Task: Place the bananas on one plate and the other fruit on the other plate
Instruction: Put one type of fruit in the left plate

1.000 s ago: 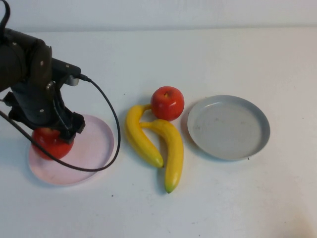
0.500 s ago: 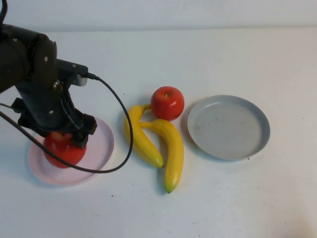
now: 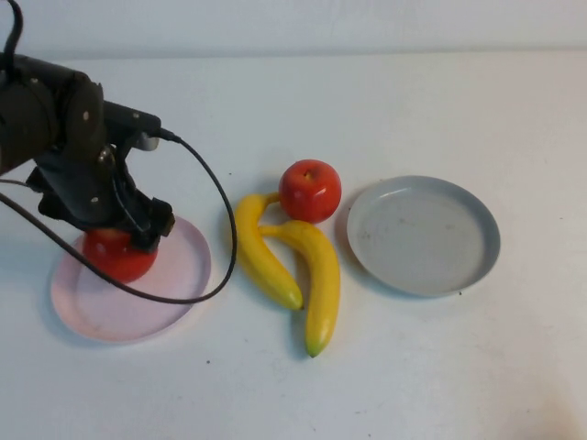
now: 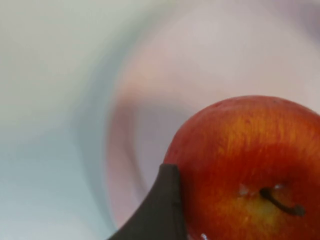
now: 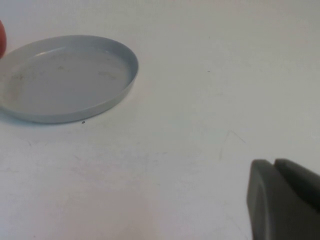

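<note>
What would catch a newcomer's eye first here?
The left gripper hangs over the pink plate at table left with a red apple under it. Mid-table, two bananas touch beside a second apple; the grey plate lies right. The right gripper hovers over bare table.

Raised overview; two close wrist views

- The black left arm reaches in from the desk's left edge, wrist bent steeply down, a cable looping off it.
- Its left hand [image 3: 124,240] points downward, one dark finger [image 4: 159,210] pressed against a shiny red apple [image 3: 117,255].
- The right hand [image 5: 285,200] shows only in its wrist view, grey fingers together, low over the bare desk [image 5: 200,125].
</note>
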Controlling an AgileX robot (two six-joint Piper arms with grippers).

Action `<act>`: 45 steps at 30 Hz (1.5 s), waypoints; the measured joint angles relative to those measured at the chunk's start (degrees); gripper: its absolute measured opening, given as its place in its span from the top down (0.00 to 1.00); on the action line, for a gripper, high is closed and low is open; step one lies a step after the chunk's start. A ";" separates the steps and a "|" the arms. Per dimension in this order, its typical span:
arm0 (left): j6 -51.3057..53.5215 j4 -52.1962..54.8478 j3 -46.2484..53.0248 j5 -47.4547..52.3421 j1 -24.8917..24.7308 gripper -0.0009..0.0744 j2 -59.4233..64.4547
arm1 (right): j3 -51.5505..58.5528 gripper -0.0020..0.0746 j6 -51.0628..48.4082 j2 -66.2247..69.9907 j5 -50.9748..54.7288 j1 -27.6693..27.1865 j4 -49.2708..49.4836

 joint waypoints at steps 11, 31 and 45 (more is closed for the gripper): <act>-1.74 2.06 -0.51 -10.73 -2.26 0.10 1.79 | 0.00 1.00 0.00 0.00 0.00 0.00 0.41; -1.96 -1.67 3.52 8.77 -0.14 0.10 1.91 | 0.00 1.00 0.00 0.00 0.00 0.00 0.54; -2.34 -3.05 4.54 4.85 -0.14 0.10 -10.68 | 0.00 1.00 0.00 0.00 0.00 0.00 0.54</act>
